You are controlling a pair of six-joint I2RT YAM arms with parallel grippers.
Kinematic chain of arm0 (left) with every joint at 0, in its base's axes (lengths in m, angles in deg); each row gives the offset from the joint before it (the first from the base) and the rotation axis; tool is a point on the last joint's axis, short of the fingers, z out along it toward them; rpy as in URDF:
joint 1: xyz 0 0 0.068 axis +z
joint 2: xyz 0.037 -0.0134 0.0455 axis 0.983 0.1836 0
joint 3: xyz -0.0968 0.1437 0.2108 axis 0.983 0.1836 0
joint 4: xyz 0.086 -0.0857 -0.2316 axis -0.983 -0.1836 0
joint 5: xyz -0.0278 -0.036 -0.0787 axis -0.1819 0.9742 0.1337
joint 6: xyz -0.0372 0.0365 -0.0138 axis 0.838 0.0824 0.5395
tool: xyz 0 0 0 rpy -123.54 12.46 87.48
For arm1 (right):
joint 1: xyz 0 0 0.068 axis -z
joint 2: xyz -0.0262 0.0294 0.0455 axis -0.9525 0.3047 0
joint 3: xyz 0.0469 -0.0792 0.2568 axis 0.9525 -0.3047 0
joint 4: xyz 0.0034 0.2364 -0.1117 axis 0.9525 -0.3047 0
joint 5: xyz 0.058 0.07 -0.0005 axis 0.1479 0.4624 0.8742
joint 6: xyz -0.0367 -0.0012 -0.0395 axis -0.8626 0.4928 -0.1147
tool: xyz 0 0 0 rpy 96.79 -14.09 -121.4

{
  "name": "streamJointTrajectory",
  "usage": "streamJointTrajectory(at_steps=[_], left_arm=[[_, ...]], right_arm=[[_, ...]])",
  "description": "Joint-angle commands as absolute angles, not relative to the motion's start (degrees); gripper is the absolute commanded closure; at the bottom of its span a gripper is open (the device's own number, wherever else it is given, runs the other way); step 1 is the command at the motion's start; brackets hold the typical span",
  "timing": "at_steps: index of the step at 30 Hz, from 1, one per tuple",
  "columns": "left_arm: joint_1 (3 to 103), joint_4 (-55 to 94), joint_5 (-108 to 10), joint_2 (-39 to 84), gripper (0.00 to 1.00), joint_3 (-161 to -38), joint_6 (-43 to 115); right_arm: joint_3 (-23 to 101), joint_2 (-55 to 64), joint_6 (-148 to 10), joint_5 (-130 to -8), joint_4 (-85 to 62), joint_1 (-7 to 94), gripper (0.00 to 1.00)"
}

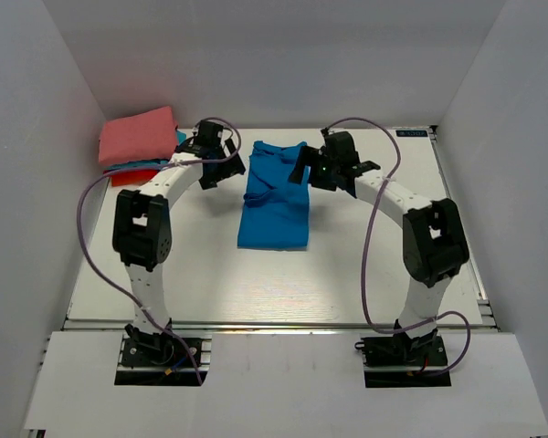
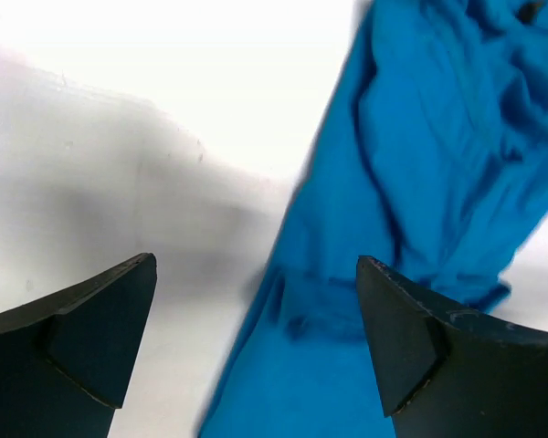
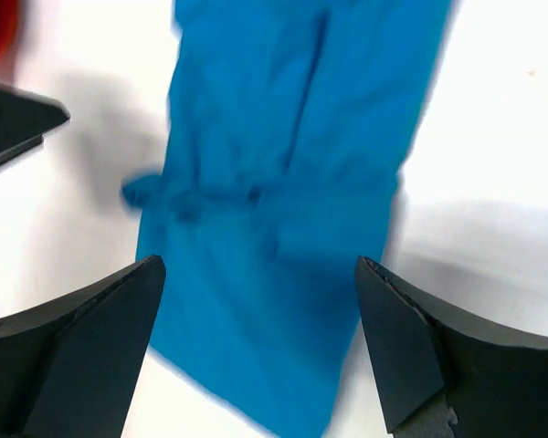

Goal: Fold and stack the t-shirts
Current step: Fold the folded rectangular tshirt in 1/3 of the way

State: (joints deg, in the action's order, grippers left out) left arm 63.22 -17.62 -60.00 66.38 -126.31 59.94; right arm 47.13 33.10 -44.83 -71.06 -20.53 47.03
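Observation:
A royal-blue t-shirt lies folded into a long narrow strip in the middle of the table, rumpled at its far end. It shows in the left wrist view and the right wrist view. A pile of folded shirts sits at the far left: salmon-pink on top, teal and red edges below. My left gripper is open and empty, just left of the blue shirt's far end. My right gripper is open and empty, above the shirt's far right edge.
White walls enclose the table on the left, back and right. The arm bases stand at the near edge. Purple cables loop beside each arm.

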Motion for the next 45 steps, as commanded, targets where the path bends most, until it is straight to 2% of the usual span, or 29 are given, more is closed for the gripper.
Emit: streamJointTrajectory(at_steps=[1,4,9,12,20,28,33,37,40,41,45], left_arm=[[62.5,-16.8,-58.2,55.2,0.00,-116.5,57.6],[62.5,-13.7,-55.0,45.3,0.00,-104.3,57.0],[61.7,-9.4,-55.7,28.5,0.00,-84.0,58.8],[61.7,-9.4,-55.1,19.9,0.00,-76.2,58.8],[61.7,-15.6,-56.1,6.2,0.00,-72.2,58.7],[61.7,-18.3,-56.8,4.2,0.00,-69.6,58.1],[61.7,-19.5,-56.8,4.2,0.00,-70.2,57.6],[61.7,-19.0,-54.8,4.2,0.00,-70.2,57.0],[61.7,-17.9,-53.9,4.8,0.00,-70.2,57.0],[61.1,-15.9,-52.7,6.1,0.00,-70.2,57.0],[61.1,-10.0,-48.6,11.3,0.00,-69.7,56.5]], right_arm=[[40.4,26.2,-51.5,-62.6,-16.5,45.6,0.10],[37.4,24.8,-54.6,-57.2,-16.0,43.3,0.10],[40.9,29.5,-59.6,-51.6,-15.3,39.3,0.10],[45.4,34.6,-59.4,-50.1,-15.6,37.0,0.10],[55.7,45.9,-55.5,-52.3,-9.4,35.3,0.10],[62.5,52.6,-51.8,-58.4,-1.4,36.4,0.10],[68.4,55.7,-50.9,-61.0,-6.9,38.2,0.10],[68.6,52.8,-52.6,-62.3,-10.5,39.5,0.10],[64.1,47.0,-55.3,-62.9,-13.4,39.6,0.10],[62.5,41.7,-55.4,-63.4,-13.5,39.5,0.10],[44.8,29.3,-53.4,-66.4,-14.1,39.5,0.10]])
